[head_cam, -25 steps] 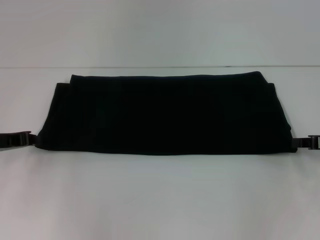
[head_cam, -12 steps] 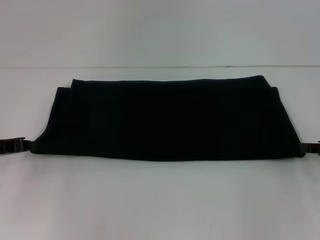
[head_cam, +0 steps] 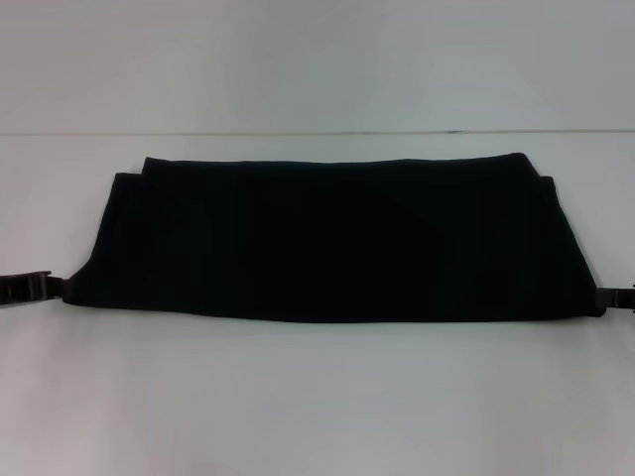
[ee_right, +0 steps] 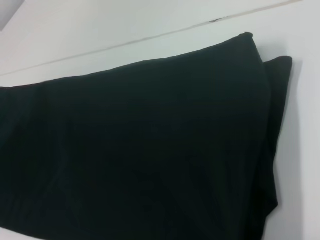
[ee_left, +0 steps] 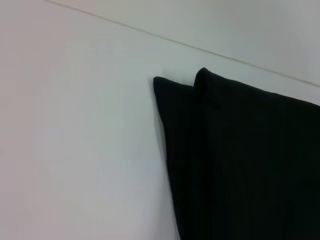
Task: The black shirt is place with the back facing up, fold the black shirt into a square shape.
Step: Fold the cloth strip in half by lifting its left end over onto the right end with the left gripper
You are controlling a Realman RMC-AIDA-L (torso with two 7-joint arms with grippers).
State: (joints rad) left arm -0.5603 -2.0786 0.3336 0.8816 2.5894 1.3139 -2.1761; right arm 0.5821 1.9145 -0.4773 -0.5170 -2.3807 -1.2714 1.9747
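Observation:
The black shirt (head_cam: 327,238) lies folded into a wide flat band across the white table, plain side up, with no lettering showing. My left gripper (head_cam: 58,288) sits at the shirt's near left corner and my right gripper (head_cam: 607,297) at its near right corner, each shut on the fabric there. The near edge sags a little in the middle between them. The left wrist view shows the shirt's far left corner (ee_left: 250,165) with two stacked layers. The right wrist view shows its far right corner (ee_right: 140,150), also layered.
The white table (head_cam: 317,397) runs on in front of the shirt and to both sides. A thin seam (head_cam: 317,133) crosses behind the shirt where two parts of the table top meet.
Both grippers have moved outward and slightly nearer, drawing the shirt's near corners wider. The near edge now lies closer to me. Little has moved in the last half second.

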